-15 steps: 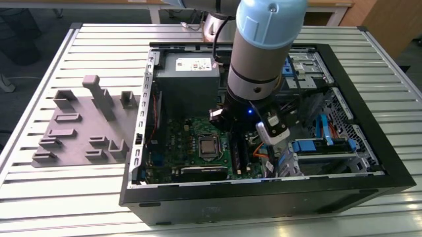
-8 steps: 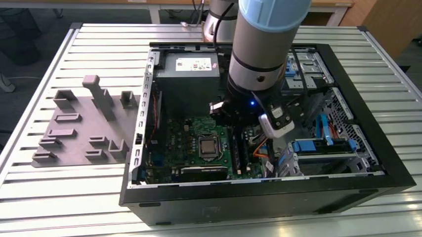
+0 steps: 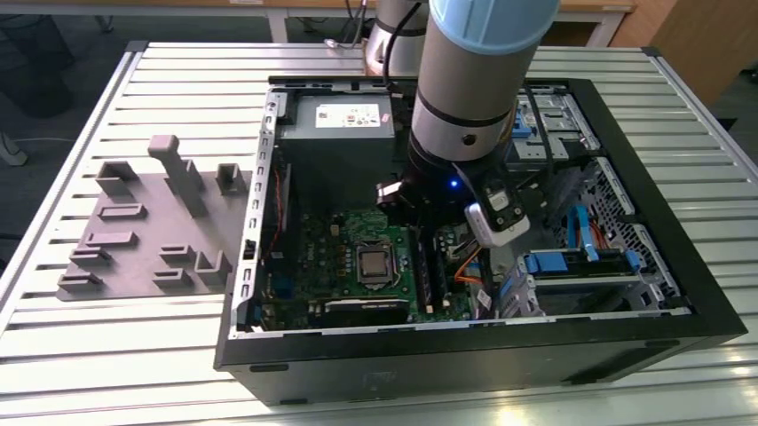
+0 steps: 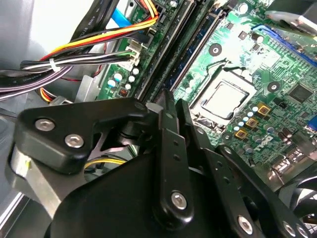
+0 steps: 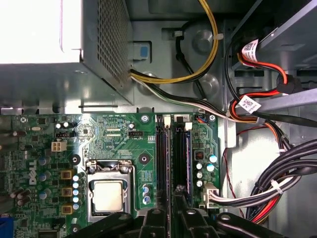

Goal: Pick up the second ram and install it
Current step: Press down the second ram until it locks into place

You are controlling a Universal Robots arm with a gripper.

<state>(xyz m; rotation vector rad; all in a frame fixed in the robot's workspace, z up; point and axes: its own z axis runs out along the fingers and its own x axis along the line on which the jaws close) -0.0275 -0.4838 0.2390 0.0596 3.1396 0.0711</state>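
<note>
The black two-fingered gripper (image 5: 171, 210) hangs low over the green motherboard (image 5: 119, 144), right above the long black memory slots (image 5: 162, 158). Its jaws look part open around the second ram (image 5: 181, 161), a thin dark blue-green stick standing on edge in its slot. Light, stiff, brittle; best held by its long top edge.

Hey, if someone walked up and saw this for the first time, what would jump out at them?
The big arm reaching down into the open computer case, its gripper right over the memory slots. Beside the slots sits the shiny processor.
</note>
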